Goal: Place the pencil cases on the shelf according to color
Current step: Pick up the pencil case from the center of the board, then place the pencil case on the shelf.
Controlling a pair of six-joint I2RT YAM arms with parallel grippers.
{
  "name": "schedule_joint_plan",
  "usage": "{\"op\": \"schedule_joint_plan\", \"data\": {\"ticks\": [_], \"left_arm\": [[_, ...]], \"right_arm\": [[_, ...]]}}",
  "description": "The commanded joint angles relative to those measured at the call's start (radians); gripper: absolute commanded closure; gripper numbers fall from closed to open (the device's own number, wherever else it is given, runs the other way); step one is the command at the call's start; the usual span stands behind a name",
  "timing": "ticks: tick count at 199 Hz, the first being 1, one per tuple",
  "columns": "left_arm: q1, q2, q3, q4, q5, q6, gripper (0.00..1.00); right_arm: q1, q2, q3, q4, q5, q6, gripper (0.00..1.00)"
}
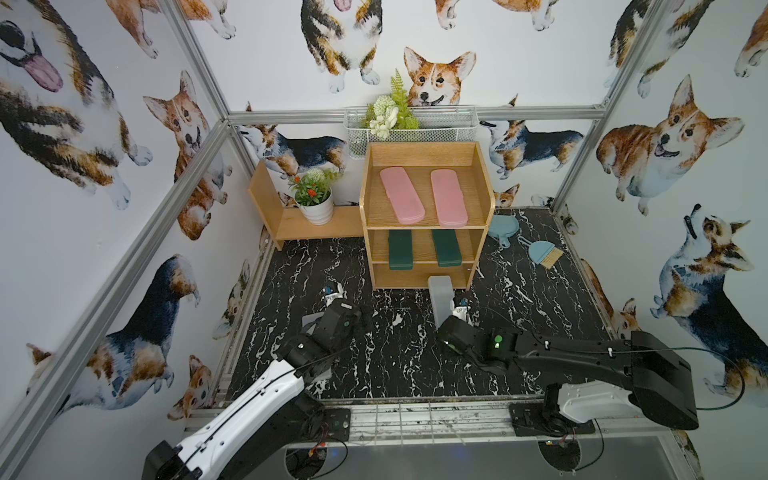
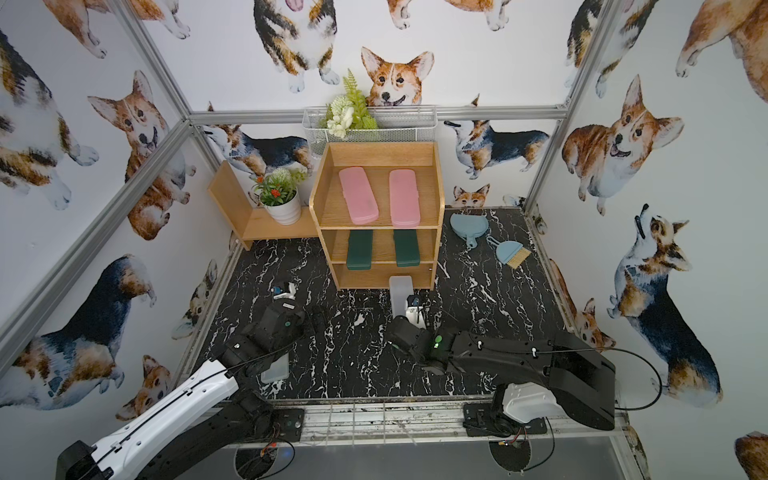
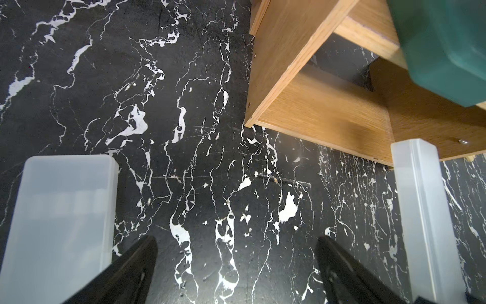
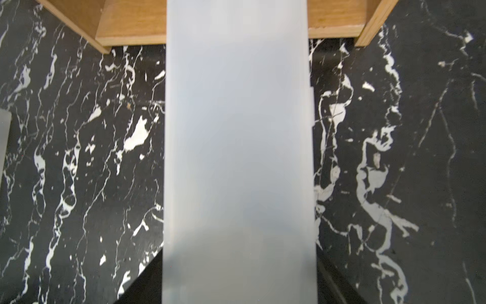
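The light-wood shelf [image 1: 426,226] stands at the back of the black marble floor. Two pink pencil cases [image 1: 402,200] [image 1: 448,198] lie on its top tier, and two dark green ones [image 1: 400,250] [image 1: 445,248] on the middle tier. My right gripper [image 4: 238,254] is shut on a frosted case [image 4: 236,131] [image 1: 440,295], a finger on each long side. That case's far end reaches the front of the bottom tier. Another frosted case [image 3: 60,223] [image 2: 276,368] lies flat on the floor beside and partly under my left arm. My left gripper [image 3: 236,238] is open over bare floor with nothing between its fingers.
Left of the shelf is a low L-shaped wooden stand [image 1: 291,226] with a potted plant [image 1: 316,201]. A white wire basket [image 1: 436,131] hangs behind the shelf. A light-blue dustpan [image 1: 503,227] and brush [image 1: 544,253] lie to the shelf's right. Walls with metal posts enclose the floor.
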Motion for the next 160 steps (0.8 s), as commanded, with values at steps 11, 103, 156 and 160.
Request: {"op": "schedule_joint_plan", "data": {"ticks": [11, 103, 156, 160], "left_arm": [[0.006, 0.035, 0.005, 0.04, 0.006, 0.003, 0.01], [0.03, 0.142, 0.009, 0.075, 0.052, 0.004, 0.01], [0.056, 0.156, -0.013, 0.103, 0.071, -0.002, 0.01], [0.058, 0.157, -0.015, 0.103, 0.071, -0.002, 0.01]], "right_arm": [[-0.109, 0.073, 0.035, 0.143, -0.046, -0.099, 0.58], [-0.243, 0.292, 0.087, 0.214, -0.103, -0.111, 0.48], [-0.255, 0.352, 0.127, 0.194, -0.097, -0.117, 0.2], [-0.256, 0.357, 0.133, 0.188, -0.096, -0.118, 0.17]]}}
